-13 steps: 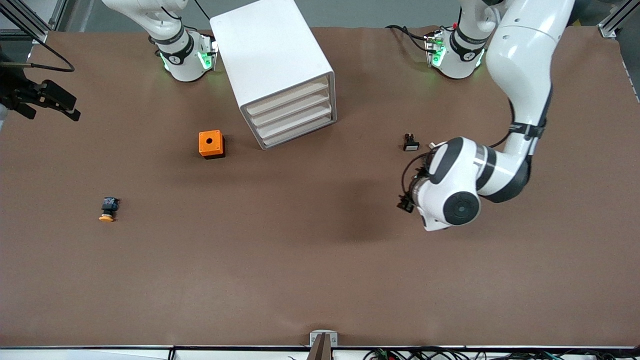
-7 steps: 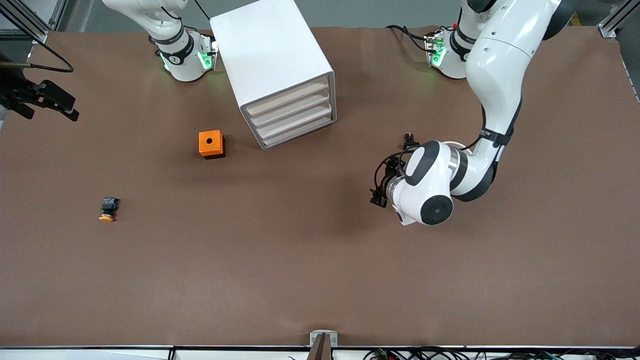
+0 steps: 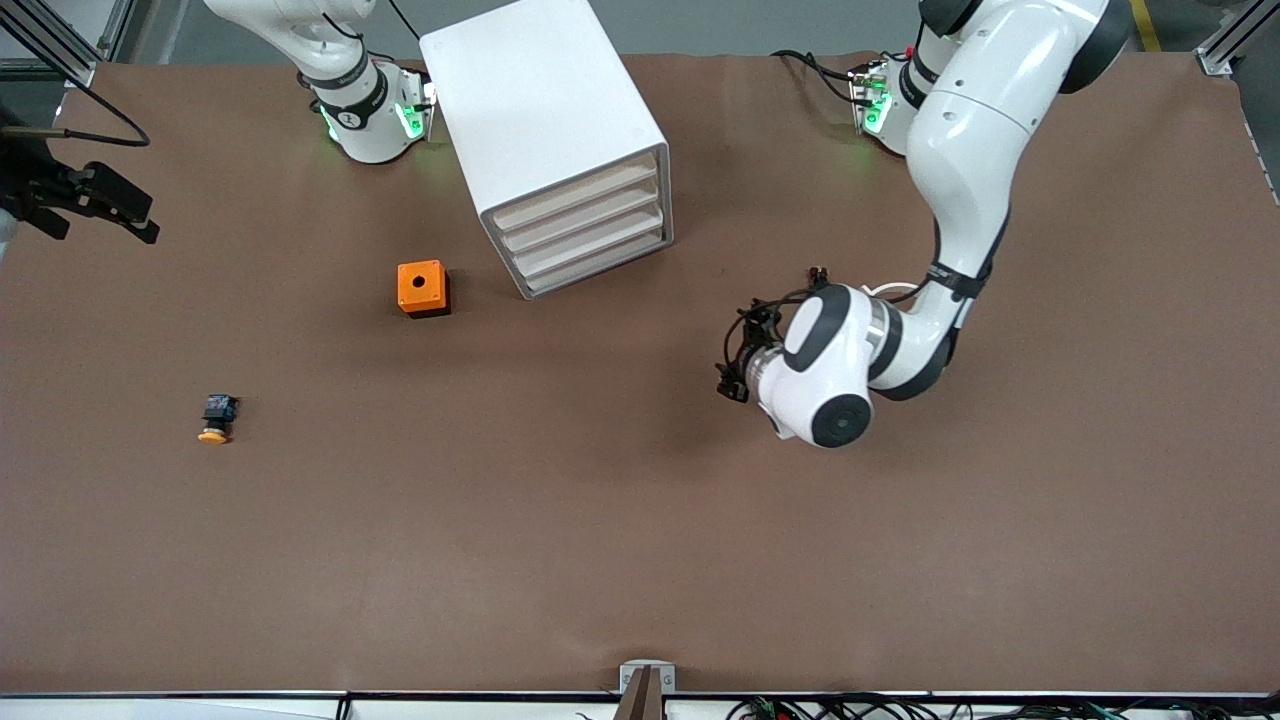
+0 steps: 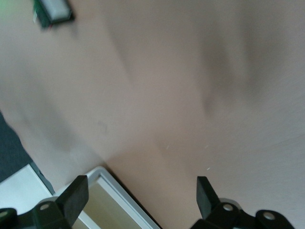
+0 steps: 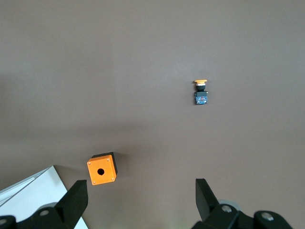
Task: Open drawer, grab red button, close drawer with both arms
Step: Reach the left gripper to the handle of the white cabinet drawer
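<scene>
The white cabinet (image 3: 545, 120) stands near the robots' bases, its stacked drawer fronts (image 3: 585, 225) all pushed in. The red-capped button is out of view. My left gripper (image 4: 140, 199) hangs open and empty over bare table, off the drawer fronts toward the left arm's end. A corner of the cabinet (image 4: 107, 193) shows between its fingers. The left wrist (image 3: 820, 370) only partly hides the jaws in the front view. My right gripper (image 5: 140, 198) is open and empty, held high at the right arm's end of the table (image 3: 105, 228).
An orange cube with a hole (image 3: 422, 288) (image 5: 101, 169) sits beside the cabinet toward the right arm's end. An orange-capped button (image 3: 214, 420) (image 5: 200, 91) lies nearer the front camera. A small white-capped black part (image 3: 819, 274) (image 4: 53, 11) peeks out beside the left forearm.
The left arm has swung toward the cabinet and now covers most of the small white-capped part. The right gripper has stayed where it was.
</scene>
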Motion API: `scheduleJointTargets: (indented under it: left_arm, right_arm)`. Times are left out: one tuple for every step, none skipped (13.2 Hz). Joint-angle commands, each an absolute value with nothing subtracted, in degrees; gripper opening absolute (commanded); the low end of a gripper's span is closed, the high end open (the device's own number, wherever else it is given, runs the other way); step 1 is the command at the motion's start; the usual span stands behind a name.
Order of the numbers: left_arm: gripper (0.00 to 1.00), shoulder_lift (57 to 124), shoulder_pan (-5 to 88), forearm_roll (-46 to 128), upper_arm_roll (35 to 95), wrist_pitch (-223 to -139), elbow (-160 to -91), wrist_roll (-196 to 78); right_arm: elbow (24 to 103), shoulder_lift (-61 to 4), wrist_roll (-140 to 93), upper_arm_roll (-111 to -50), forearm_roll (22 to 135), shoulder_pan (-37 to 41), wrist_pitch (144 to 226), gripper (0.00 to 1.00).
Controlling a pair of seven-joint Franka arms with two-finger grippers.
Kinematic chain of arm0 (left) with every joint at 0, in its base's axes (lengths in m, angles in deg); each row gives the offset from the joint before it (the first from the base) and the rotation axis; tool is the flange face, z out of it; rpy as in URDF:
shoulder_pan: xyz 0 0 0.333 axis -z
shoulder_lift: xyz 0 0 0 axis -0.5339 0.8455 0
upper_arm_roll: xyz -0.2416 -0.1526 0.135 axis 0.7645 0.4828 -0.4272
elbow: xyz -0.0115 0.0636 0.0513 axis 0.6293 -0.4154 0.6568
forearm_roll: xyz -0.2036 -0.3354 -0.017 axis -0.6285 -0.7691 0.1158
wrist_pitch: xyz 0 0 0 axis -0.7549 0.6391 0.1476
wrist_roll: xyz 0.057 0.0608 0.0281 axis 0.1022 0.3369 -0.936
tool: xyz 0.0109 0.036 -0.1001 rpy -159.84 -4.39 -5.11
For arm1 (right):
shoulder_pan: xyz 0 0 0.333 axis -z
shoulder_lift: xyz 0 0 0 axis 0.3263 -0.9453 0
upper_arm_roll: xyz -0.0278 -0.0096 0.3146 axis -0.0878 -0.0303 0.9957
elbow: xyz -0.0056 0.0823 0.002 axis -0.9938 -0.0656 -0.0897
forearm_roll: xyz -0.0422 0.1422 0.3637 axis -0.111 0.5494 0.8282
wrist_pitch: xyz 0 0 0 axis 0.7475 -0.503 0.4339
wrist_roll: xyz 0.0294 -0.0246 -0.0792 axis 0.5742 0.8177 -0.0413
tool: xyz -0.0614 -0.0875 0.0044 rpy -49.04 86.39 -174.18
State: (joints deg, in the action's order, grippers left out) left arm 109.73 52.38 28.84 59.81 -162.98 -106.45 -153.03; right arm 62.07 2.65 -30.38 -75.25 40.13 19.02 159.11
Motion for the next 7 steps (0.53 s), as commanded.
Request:
scheduleJointTargets:
  left_arm:
    - [1.00, 109.9, 57.4, 23.8, 59.2, -161.5, -105.2, -166.8]
    - [1.00, 109.9, 58.0, 20.6, 59.2, -161.4, -105.2, -170.4]
    - [1.00, 110.0, 58.1, 16.9, 59.2, -160.7, -105.4, -173.8]
    - [1.00, 110.1, 58.1, 13.7, 59.2, -159.4, -105.4, -176.3]
    - [1.00, 110.1, 58.3, 10.7, 59.2, -158.5, -105.4, -178.8]
    - [1.00, 110.1, 58.8, 7.9, 59.2, -158.1, -105.4, -182.1]
    - [1.00, 110.4, 58.6, 4.9, 59.2, -158.0, -105.5, -185.2]
  right_arm:
    - [61.4, 2.0, -31.2, -75.5, 39.2, 16.4, 157.3, 1.00]
    - [61.4, 1.9, -31.2, -75.5, 39.2, 16.4, 156.0, 1.00]
    - [61.4, 1.7, -30.6, -75.5, 39.2, 16.1, 155.6, 1.00]
    - [61.4, 1.2, -31.1, -75.5, 39.2, 15.5, 155.1, 1.00]
    - [61.4, 1.0, -31.3, -75.4, 39.3, 15.2, 155.0, 1.00]
    - [61.2, 1.1, -31.3, -75.4, 39.6, 14.9, 155.0, 1.00]
    - [61.0, 1.2, -31.5, -75.4, 39.6, 13.5, 153.9, 1.00]
